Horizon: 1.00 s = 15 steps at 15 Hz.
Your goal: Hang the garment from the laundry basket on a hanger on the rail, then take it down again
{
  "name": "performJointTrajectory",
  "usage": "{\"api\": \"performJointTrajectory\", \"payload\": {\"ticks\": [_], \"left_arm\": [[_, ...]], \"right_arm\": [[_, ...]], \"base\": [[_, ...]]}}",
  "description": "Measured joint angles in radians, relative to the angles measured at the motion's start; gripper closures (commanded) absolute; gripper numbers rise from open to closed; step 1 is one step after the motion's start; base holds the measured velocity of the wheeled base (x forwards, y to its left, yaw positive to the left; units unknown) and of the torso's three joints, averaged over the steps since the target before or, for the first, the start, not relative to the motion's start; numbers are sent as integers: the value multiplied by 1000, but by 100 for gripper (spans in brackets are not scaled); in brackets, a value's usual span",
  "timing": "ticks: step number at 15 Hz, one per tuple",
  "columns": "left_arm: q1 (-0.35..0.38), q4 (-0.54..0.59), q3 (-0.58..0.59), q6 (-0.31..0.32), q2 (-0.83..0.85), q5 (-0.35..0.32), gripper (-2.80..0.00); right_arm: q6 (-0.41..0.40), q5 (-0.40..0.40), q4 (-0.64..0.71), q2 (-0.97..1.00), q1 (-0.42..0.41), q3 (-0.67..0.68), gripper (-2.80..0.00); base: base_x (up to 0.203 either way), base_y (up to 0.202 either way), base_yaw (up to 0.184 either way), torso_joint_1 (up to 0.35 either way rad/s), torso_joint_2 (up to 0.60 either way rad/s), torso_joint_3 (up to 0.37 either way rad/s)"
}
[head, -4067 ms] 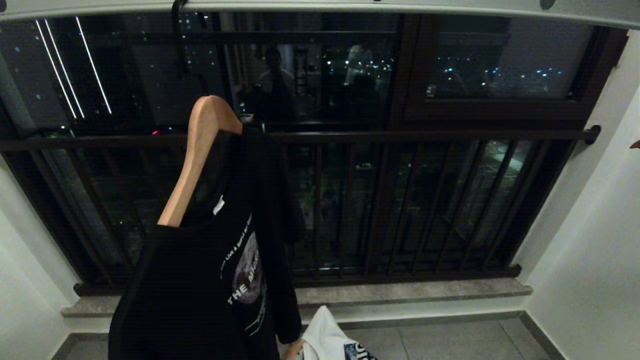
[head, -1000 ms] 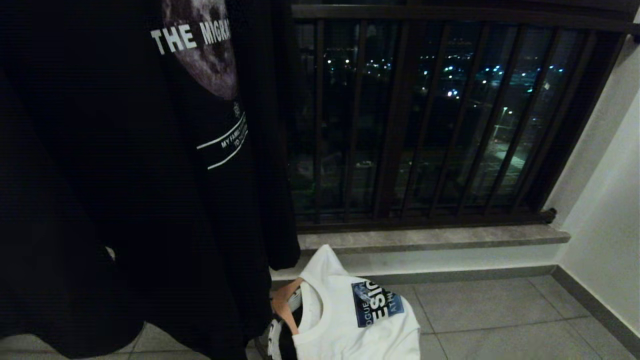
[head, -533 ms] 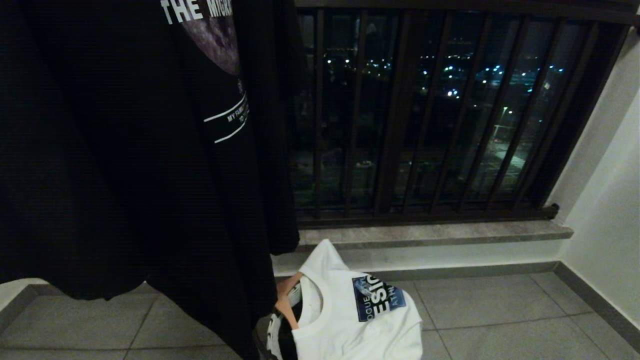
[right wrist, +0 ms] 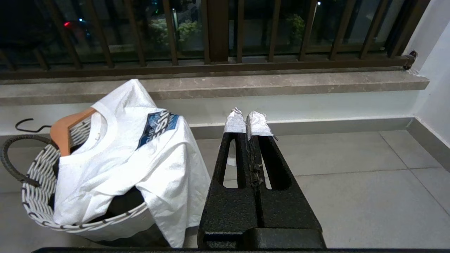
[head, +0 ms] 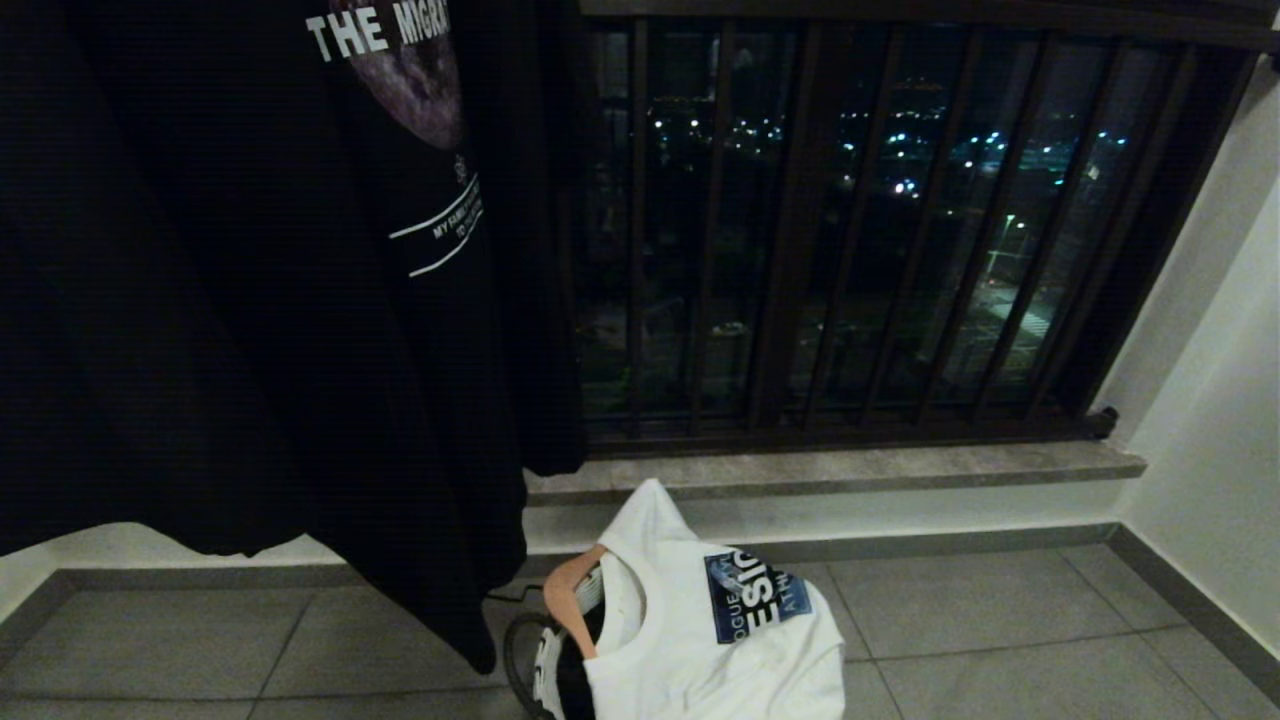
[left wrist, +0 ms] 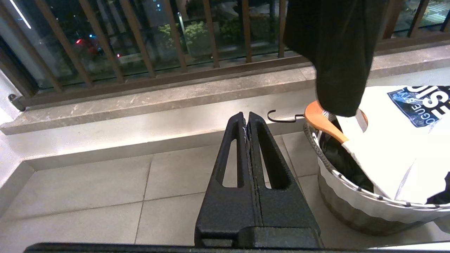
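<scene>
While both the left gripper [left wrist: 246, 121] and right gripper [right wrist: 248, 123] are kept closed and empty, the white garment [head: 715, 625], draped over the laundry basket [right wrist: 38, 168], must be reached next.

Atop the woven laundry basket [right wrist: 38, 196], a matt white cloth shirt [right wrist: 133, 154] is draping over a smooth wooden hanger [right wrist: 65, 128]; grey floor tiles [right wrist: 351, 196] are looking faintly glossy.

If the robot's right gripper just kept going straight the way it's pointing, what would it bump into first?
Probably the floor tiles just before the white step under the stone sill. The shut right gripper points there, with the laundry basket off to one side. Depth is hard to judge.
</scene>
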Motion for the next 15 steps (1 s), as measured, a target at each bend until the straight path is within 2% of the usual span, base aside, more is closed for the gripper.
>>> {"api": "performJointTrajectory", "payload": {"ticks": [15], "left_arm": [[0,-1,0,-3,0,1,0]], "right_arm": [[0,0,0,0,0,0,0]], "base": [[0,0,0,0,0,0]]}}
